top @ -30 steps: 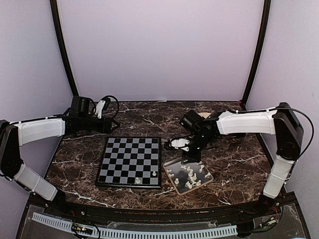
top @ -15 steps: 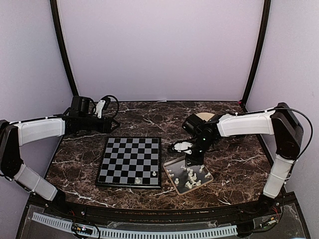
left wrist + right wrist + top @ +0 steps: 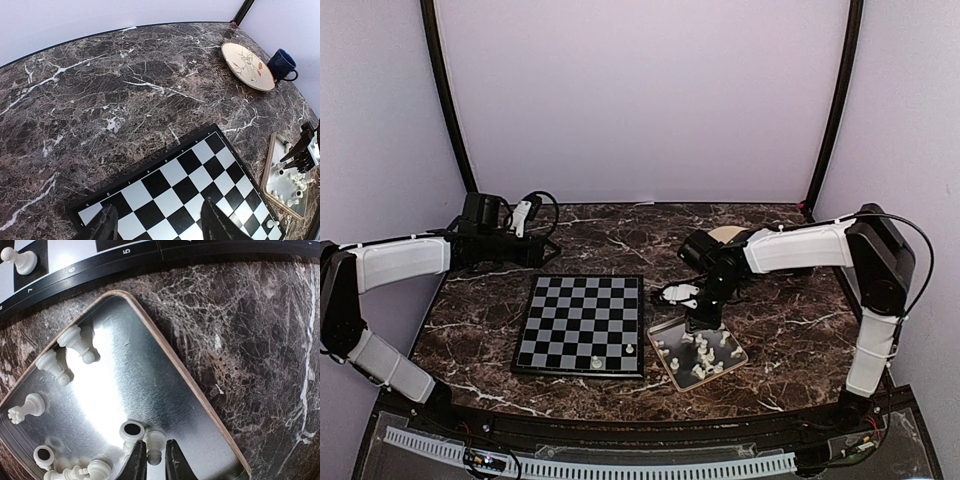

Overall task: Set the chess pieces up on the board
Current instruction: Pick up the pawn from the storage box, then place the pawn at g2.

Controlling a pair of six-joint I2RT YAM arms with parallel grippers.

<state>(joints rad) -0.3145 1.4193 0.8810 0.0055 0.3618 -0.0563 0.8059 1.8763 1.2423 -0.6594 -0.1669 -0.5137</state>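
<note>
Chess pieces [image 3: 698, 352] crowd the tray [image 3: 165, 346] right of the board [image 3: 582, 323], lower centre overhead. Right tool [image 3: 154, 460] narrowly straddles one piece [image 3: 155, 441], grip uncertain: pinch it squarely, lift straight. Left tool [image 3: 159, 222] gapes, empty.

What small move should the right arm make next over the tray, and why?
Probably close the right pincer fully on the white chess piece between its fingertips in the metal tray, before any lift. The tips flank it closely, but I cannot tell whether they press it yet. A second piece lies right beside it, so a firm hold first seems safer.
</note>
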